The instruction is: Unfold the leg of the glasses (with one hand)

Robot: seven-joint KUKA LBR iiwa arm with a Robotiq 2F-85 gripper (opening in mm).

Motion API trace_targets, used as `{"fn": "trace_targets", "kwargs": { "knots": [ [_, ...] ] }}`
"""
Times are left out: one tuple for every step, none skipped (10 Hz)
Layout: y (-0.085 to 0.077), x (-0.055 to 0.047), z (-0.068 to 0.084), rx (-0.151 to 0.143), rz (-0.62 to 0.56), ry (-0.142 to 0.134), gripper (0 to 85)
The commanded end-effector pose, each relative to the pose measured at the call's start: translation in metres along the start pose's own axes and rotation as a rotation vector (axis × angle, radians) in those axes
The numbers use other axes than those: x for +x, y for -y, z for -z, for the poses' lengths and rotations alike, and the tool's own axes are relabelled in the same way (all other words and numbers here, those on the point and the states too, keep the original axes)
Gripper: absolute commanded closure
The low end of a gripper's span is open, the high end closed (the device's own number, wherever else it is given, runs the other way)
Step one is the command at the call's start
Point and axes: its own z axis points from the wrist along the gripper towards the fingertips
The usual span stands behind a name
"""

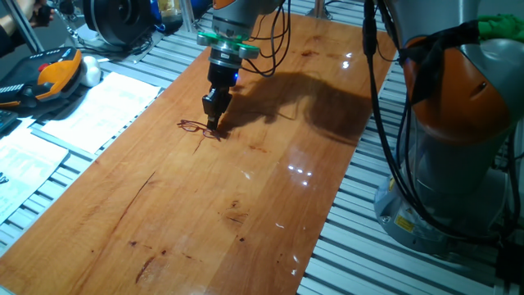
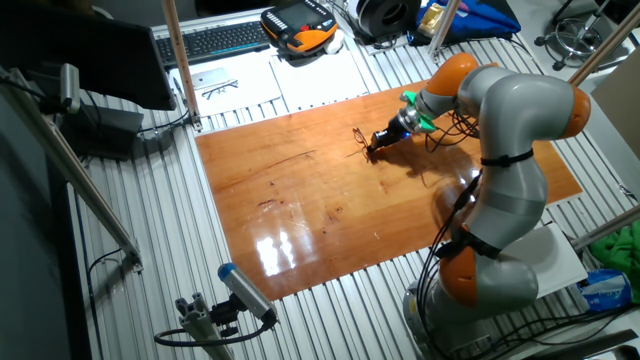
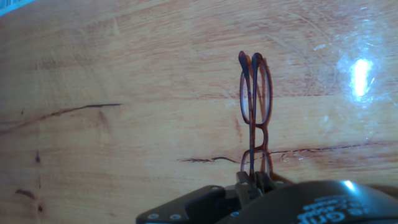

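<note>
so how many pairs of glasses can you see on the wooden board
1. The glasses lie on the wooden board directly under the gripper, near the board's far end in one fixed view. None other shows on the board, though the arm hides part of it.

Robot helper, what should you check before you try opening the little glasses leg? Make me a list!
1. Thin reddish-brown wire-frame glasses lying on the orange-brown wooden table: ok.
2. Black two-finger pincer down at the glasses: ok.
3. Pincer gripping one end of the frame: ok, the fingertips are closed on that end.
4. Both legs folded along the lenses: ok, both tips lie together.
5. Bare table around the glasses for a leg to swing out: ok.
</note>
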Motion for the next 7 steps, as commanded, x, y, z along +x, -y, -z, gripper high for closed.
{"fn": "trace_targets", "kwargs": {
  "knots": [
    [-0.0002, -0.0002, 0.0000, -0.002, 0.001, -0.002, 85.0],
    [-0.0002, -0.0002, -0.0002, -0.002, -0.002, 0.000, 85.0],
    [-0.0003, -0.0002, -0.0003, -0.005, -0.006, 0.002, 85.0],
    [-0.0010, -0.0005, 0.0001, -0.015, -0.017, 0.004, 85.0],
    [-0.0024, -0.0011, 0.0010, -0.024, -0.028, 0.006, 85.0],
    [-0.0038, -0.0019, 0.0026, -0.026, -0.032, 0.006, 85.0],
    [-0.0049, -0.0026, 0.0041, -0.026, -0.034, 0.004, 85.0]
  ]
}}
